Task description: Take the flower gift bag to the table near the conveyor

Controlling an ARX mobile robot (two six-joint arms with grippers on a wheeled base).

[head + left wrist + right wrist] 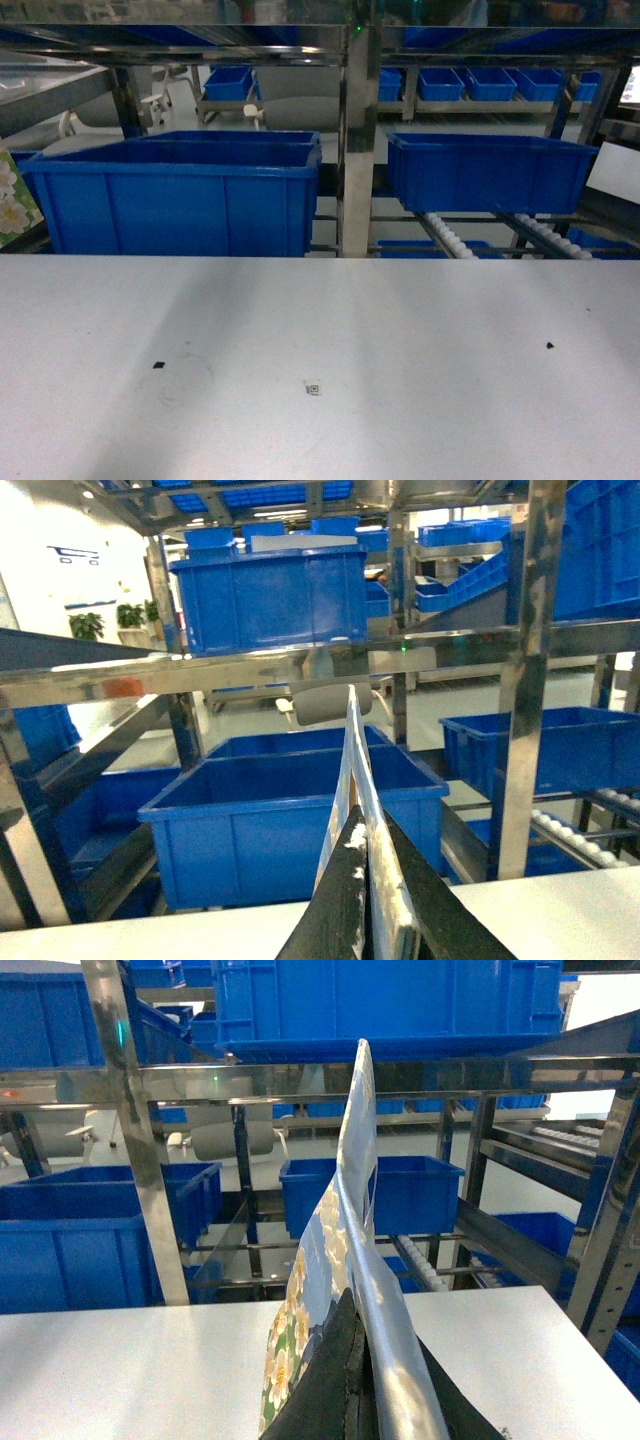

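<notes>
My left gripper (368, 900) and right gripper (352, 1380) each pinch a separate flower gift bag (345, 1260) above the table (130, 1360); no readable writing.

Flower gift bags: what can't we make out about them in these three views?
- Head: flower gift bag cut by the left edge; only a sliver shows.
- Left wrist: left gripper pinches a thin sheet edge-on; faces unseen.
- Right wrist: right gripper grips its bag edge-on; bottom cut off.
</notes>
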